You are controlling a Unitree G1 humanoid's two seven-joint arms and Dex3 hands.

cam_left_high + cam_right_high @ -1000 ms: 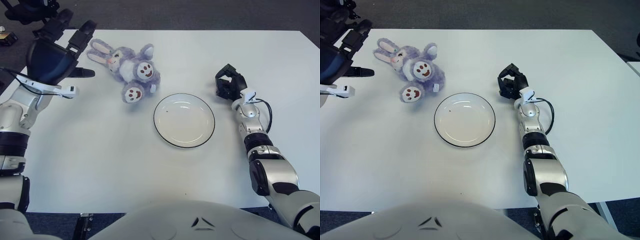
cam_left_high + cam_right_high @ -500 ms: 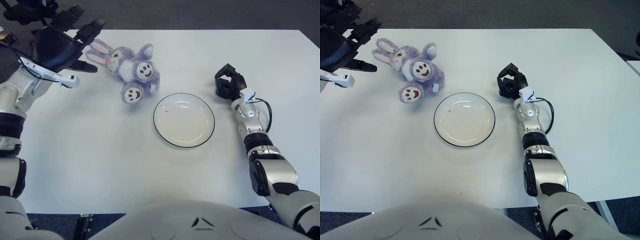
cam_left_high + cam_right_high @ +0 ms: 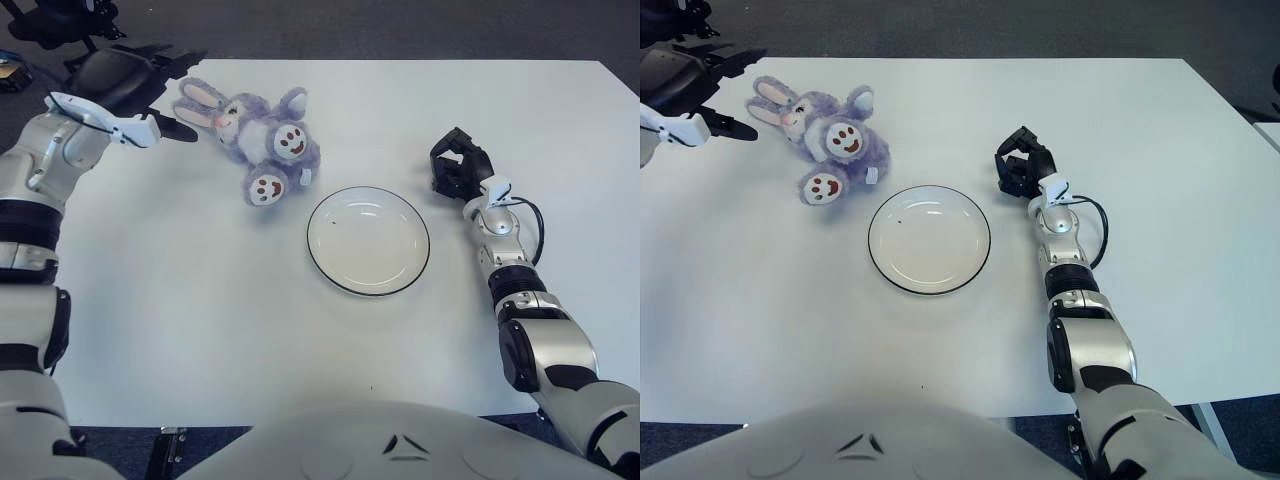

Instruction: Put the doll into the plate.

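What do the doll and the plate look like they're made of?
Doll: soft plush fabric, going by its fuzzy lilac pile and stitched brown faces on the feet. Plate: probably glazed ceramic or melamine, since it looks smooth, white and glossy with light reflections and a thin dark rim.

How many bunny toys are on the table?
1. The purple bunny lies at the table's far left, beside the plate, with the left hand near its ears. None looks hidden.

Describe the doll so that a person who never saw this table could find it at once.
On the white table, look toward the far left corner, up and left of the round plate. There lies the doll, a plush rabbit just right of the left hand. It is the only soft, purple thing, with long ears and smiling brown soles.
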